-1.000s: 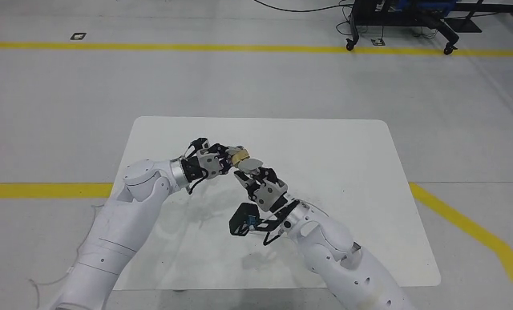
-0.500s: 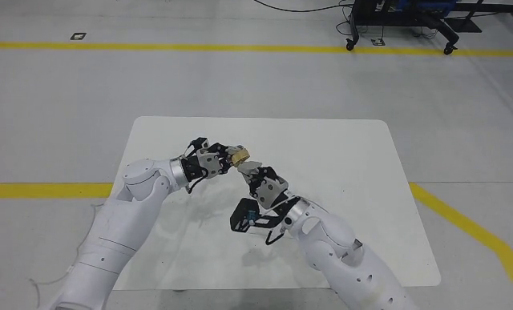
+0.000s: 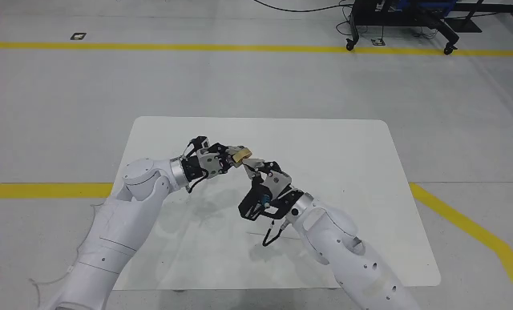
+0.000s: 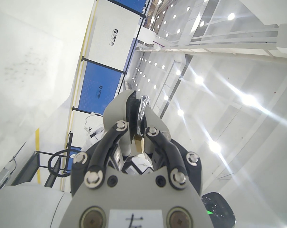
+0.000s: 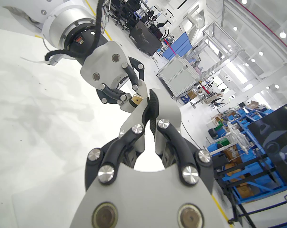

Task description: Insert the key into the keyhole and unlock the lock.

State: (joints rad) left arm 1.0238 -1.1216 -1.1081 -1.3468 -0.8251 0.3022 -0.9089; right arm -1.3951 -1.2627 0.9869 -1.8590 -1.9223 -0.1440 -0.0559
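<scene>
At the top view's centre the left gripper [image 3: 229,156] clamped the brass lock [image 3: 239,155], while the right gripper [image 3: 252,166], jaws pressed together, met it from lower right

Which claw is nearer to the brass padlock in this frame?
Left. The left claw is clamped on the padlock, gripping it by the shackle end. The right claw is shut, its tips right beside the padlock's brass body; whether they touch cannot be told.
</scene>
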